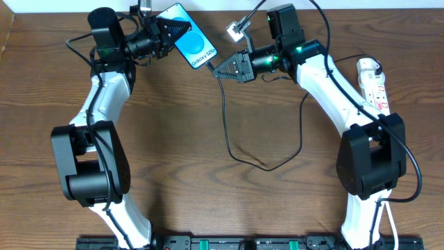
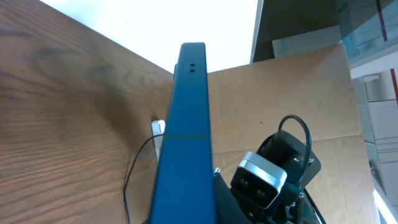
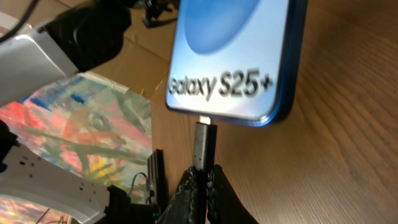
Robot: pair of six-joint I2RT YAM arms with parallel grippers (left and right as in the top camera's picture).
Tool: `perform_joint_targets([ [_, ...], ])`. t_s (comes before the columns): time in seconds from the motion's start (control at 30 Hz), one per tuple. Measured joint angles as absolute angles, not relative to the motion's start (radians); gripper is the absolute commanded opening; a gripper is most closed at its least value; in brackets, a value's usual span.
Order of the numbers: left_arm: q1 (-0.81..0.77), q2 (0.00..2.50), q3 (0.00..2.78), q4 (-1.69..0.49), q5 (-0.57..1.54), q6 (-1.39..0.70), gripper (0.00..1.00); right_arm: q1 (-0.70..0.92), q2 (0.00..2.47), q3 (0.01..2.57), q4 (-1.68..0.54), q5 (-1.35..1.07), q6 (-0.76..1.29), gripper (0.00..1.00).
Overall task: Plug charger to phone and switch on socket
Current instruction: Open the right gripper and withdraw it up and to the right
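The phone, blue screen lit, is held tilted above the table near the back edge, with my left gripper shut on its upper end. In the left wrist view I see only its blue edge; my own jaws are hidden behind it. My right gripper is shut on the charger's dark plug tip, whose metal end meets the port in the phone's bottom edge under the white text band. The black cable hangs down and loops across the table. The socket lies at the far right.
The right arm's wrist camera sits close beside the phone. A cardboard wall stands beyond the table's right end. The socket's white cord runs down behind the right arm's base. The cable loop lies mid-table.
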State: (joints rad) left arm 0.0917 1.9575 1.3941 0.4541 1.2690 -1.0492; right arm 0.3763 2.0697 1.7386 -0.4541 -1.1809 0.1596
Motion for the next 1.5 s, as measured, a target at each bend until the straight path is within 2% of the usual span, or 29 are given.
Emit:
perform_joint_targets([
  [1.03,0.092,1.958,1.398,0.456,1.277,-1.05,0.07,0.374,2.07,1.738,-0.424,-1.193,0.202,0.01],
  [1.37,0.091,1.958,1.398,0.446,1.34,-1.042,0.07,0.375,2.07,1.74,-0.525,-1.172,0.168,0.18],
  [1.5,0.091,1.958,1.397,0.445,1.372,-1.039,0.08,0.363,2.069,1.748,-0.535,-1.159,0.155,0.21],
])
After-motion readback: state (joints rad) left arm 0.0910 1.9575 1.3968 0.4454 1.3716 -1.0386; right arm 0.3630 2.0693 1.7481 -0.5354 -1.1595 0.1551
